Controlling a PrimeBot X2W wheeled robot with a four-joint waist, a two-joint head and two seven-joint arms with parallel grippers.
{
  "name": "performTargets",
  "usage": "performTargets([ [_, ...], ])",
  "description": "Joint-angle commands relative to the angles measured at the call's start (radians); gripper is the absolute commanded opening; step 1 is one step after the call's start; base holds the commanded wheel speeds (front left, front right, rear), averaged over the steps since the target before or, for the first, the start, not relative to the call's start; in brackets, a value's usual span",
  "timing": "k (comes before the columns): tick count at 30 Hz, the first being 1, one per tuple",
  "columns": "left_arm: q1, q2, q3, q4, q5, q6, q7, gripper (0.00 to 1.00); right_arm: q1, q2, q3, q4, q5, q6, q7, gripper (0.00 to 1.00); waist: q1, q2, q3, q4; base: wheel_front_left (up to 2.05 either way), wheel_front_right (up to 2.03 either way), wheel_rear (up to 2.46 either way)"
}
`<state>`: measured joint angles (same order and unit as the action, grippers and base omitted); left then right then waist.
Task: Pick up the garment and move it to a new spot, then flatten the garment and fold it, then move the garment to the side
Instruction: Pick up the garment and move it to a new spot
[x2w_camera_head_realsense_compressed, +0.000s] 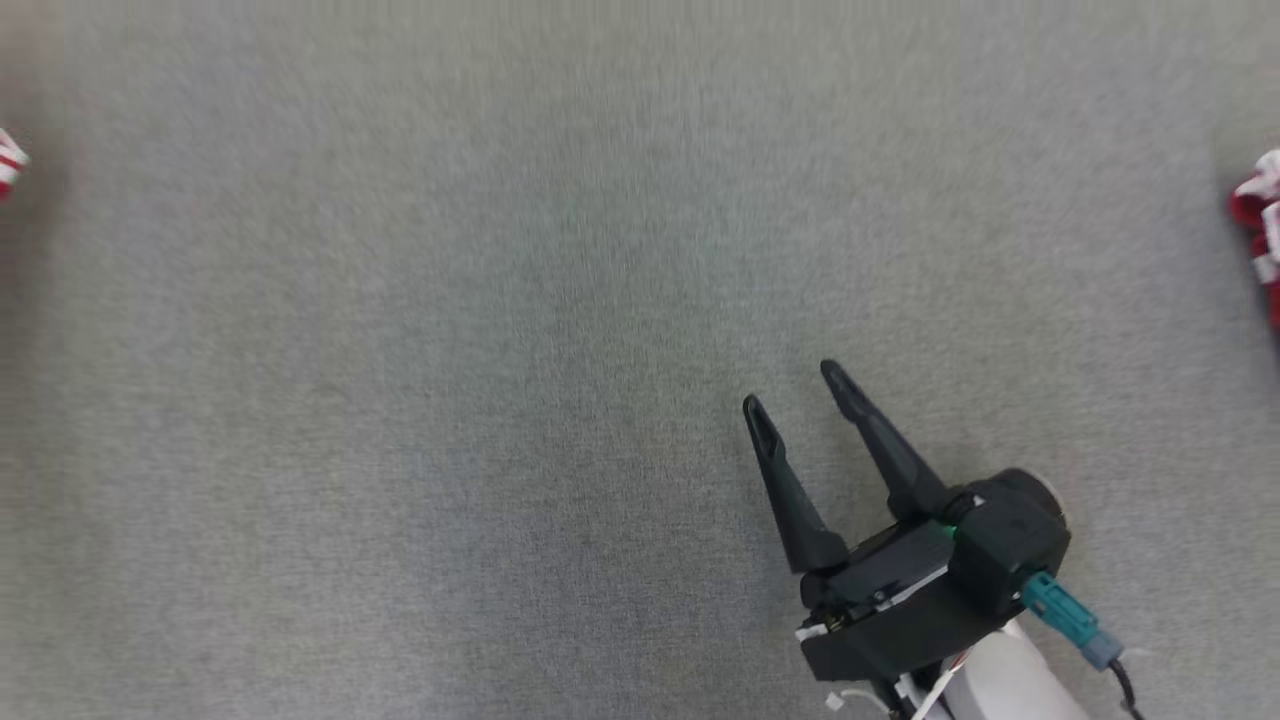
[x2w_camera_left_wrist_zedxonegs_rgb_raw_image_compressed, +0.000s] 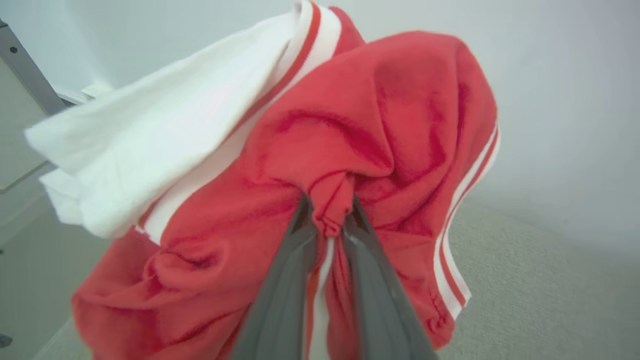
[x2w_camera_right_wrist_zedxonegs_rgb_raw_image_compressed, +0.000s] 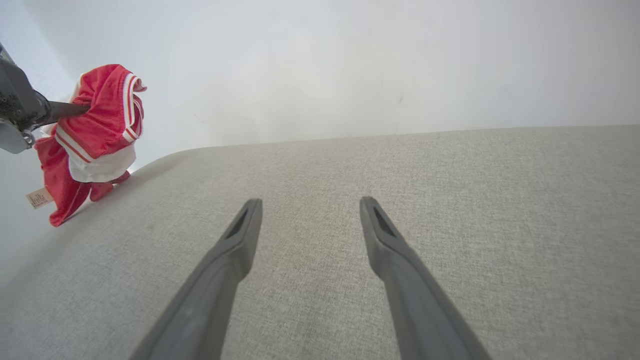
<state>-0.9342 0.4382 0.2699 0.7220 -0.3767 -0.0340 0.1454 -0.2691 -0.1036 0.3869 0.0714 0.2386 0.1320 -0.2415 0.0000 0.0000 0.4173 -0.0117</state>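
Observation:
The garment (x2w_camera_left_wrist_zedxonegs_rgb_raw_image_compressed: 380, 115) is red cloth with white panels and red-and-white striped trim. My left gripper (x2w_camera_left_wrist_zedxonegs_rgb_raw_image_compressed: 330, 222) is shut on a bunched red fold of it. In the right wrist view the garment (x2w_camera_right_wrist_zedxonegs_rgb_raw_image_compressed: 100, 115) hangs in a bundle from my left gripper (x2w_camera_right_wrist_zedxonegs_rgb_raw_image_compressed: 80, 108) over the far left corner of the grey surface, a paper tag dangling at its bottom. A red-and-white scrap (x2w_camera_head_realsense_compressed: 8, 160) shows at the left edge of the head view. My right gripper (x2w_camera_head_realsense_compressed: 792, 388) hovers open over the lower right of the surface, nothing between its fingers (x2w_camera_right_wrist_zedxonegs_rgb_raw_image_compressed: 235, 240).
The grey fabric-covered surface (x2w_camera_head_realsense_compressed: 500, 350) spans the head view. Another patch of red-and-white cloth (x2w_camera_head_realsense_compressed: 1262, 230) lies at its right edge. A pale wall (x2w_camera_right_wrist_zedxonegs_rgb_raw_image_compressed: 350, 65) stands behind the surface's far edge.

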Motion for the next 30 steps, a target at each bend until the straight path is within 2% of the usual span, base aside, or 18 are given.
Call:
performTargets([
  [1, 0.017, 0.0, -0.014, -0.036, -0.002, -0.014, 0.015, 0.0, 0.01, 0.011, 0.007, 0.015, 0.011, -0.003, -0.009, 1.0, 0.0, 0.0, -0.117, 0.004, 0.0, 0.0, 0.0],
  [8, 0.039, -0.032, -0.082, -0.176, -0.019, -0.062, 0.08, 0.0, 0.029, 0.033, 0.036, 0.073, 0.049, -0.003, -0.022, 1.0, 0.0, 0.0, -0.253, -0.018, 0.0, 0.0, 0.0],
  [15, 0.068, -0.144, -0.183, -0.361, -0.09, -0.087, 0.17, 0.0, 0.077, 0.044, 0.0, 0.089, 0.058, -0.003, -0.022, 1.0, 0.0, 0.0, -0.364, -0.074, 0.0, 0.0, 0.0],
  [23, 0.15, -0.278, -0.301, -0.531, -0.148, -0.092, 0.205, 0.0, 0.105, 0.048, -0.009, 0.077, 0.048, -0.003, -0.022, 1.0, 0.0, 0.0, -0.386, -0.187, 0.0, 0.0, 0.0],
  [27, 0.2, -0.327, -0.346, -0.545, -0.14, -0.082, 0.178, 0.0, 0.098, 0.049, -0.012, 0.068, 0.049, -0.003, -0.023, 1.0, 0.0, 0.0, -0.362, -0.25, 0.0, 0.0, 0.0],
  [30, 0.245, -0.355, -0.374, -0.506, -0.149, -0.072, 0.139, 0.0, 0.095, 0.051, -0.021, 0.061, 0.047, -0.003, -0.022, 1.0, 0.0, 0.0, -0.337, -0.291, 0.0, 0.0, 0.0],
])
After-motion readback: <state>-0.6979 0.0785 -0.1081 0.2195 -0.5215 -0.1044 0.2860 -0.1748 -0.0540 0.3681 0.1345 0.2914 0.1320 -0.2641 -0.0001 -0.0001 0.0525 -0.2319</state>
